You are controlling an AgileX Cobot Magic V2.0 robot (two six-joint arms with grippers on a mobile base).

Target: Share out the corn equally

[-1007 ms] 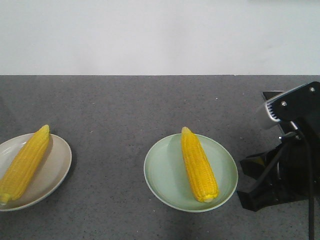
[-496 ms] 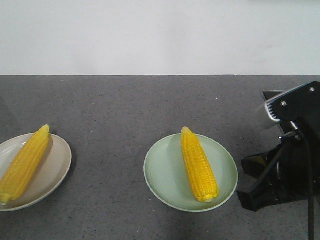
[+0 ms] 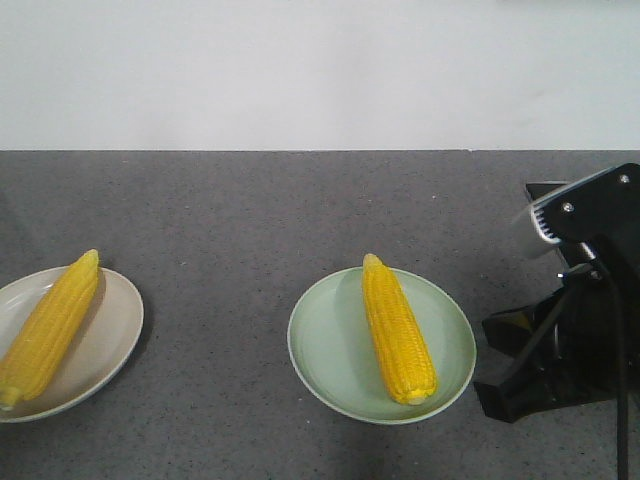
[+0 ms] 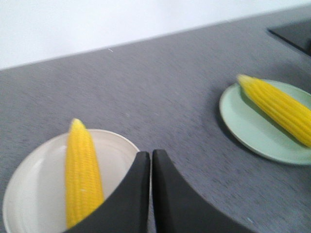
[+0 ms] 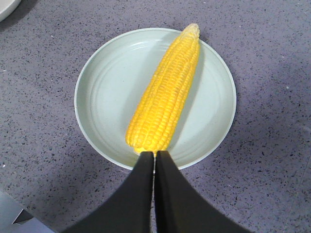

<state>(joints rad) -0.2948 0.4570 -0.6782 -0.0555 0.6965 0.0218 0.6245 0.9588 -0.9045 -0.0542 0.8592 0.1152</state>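
Observation:
One cob of corn lies lengthwise on a pale green plate at the table's middle. Another cob of corn rests on a beige plate at the left edge. In the left wrist view my left gripper is shut and empty, hovering beside the beige plate and its corn. In the right wrist view my right gripper is shut with nothing in it, its tips just above the blunt end of the corn on the green plate.
The right arm's black body stands at the table's right side. A white wall runs behind the grey speckled table. The green plate with its corn shows at the right of the left wrist view.

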